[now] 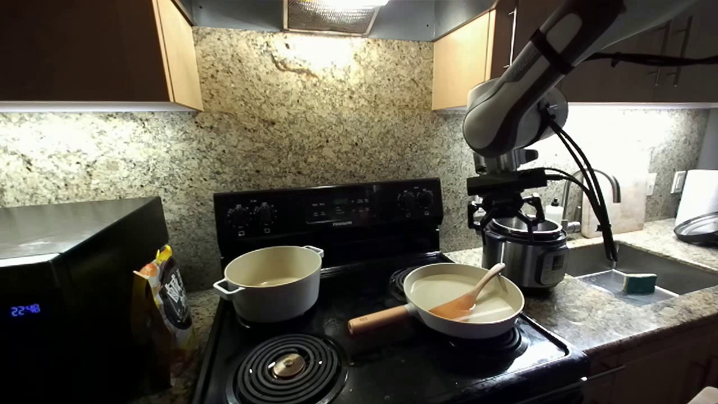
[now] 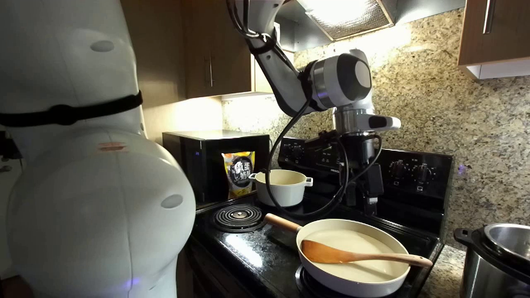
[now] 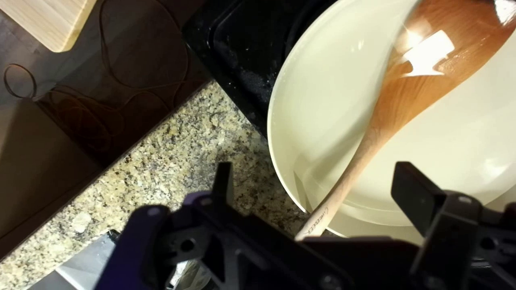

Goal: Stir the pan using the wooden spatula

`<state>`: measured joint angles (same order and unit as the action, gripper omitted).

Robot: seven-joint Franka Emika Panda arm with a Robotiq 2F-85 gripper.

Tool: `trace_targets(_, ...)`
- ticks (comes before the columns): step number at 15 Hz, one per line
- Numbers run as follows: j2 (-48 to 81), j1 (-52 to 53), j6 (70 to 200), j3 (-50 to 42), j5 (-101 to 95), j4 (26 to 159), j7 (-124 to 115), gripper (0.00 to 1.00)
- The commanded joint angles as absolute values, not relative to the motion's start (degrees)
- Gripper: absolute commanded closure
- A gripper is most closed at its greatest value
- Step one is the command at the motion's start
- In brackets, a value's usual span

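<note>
The cream-white pan [image 1: 432, 285] sits on the right front burner, its wooden handle [image 1: 378, 318] pointing left in an exterior view. In it lies the orange-brown wooden spatula [image 2: 327, 252], blade down on the pan floor and handle [image 2: 397, 257] leaning out over the rim. My gripper [image 3: 313, 167] is open and points down, fingers [image 3: 415, 193] wide apart. In the wrist view the spatula's handle [image 3: 346, 181] runs between the fingers in the picture, its end hidden behind the gripper body. In both exterior views the gripper [image 1: 503, 233] hangs higher than the pan, not touching the spatula.
A deeper two-handled cream pot [image 1: 280, 306] stands on the rear left burner. Beside the stove stands a steel cooker [image 1: 521, 269], with the sink [image 1: 679, 278] beyond it. The stove's control panel [image 1: 331, 216] rises behind. A snack bag [image 2: 240, 174] leans by the microwave [image 2: 215, 165].
</note>
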<state>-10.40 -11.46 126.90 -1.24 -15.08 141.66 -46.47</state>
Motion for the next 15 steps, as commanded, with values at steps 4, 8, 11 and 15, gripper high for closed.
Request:
trace_targets(4,-8.92,-9.37,128.78,-0.64,-15.70,141.06,-51.11,0.00)
trace_targets(8,-6.31,-9.62,130.62,-0.51,-17.58,139.89,-59.55,0.00)
trace_targets(11,-3.27,-9.35,131.45,-1.16,-18.92,138.31,-64.79,0.00)
trace_targets(15,0.93,-8.77,131.37,-2.68,-21.64,135.74,-70.83,0.00)
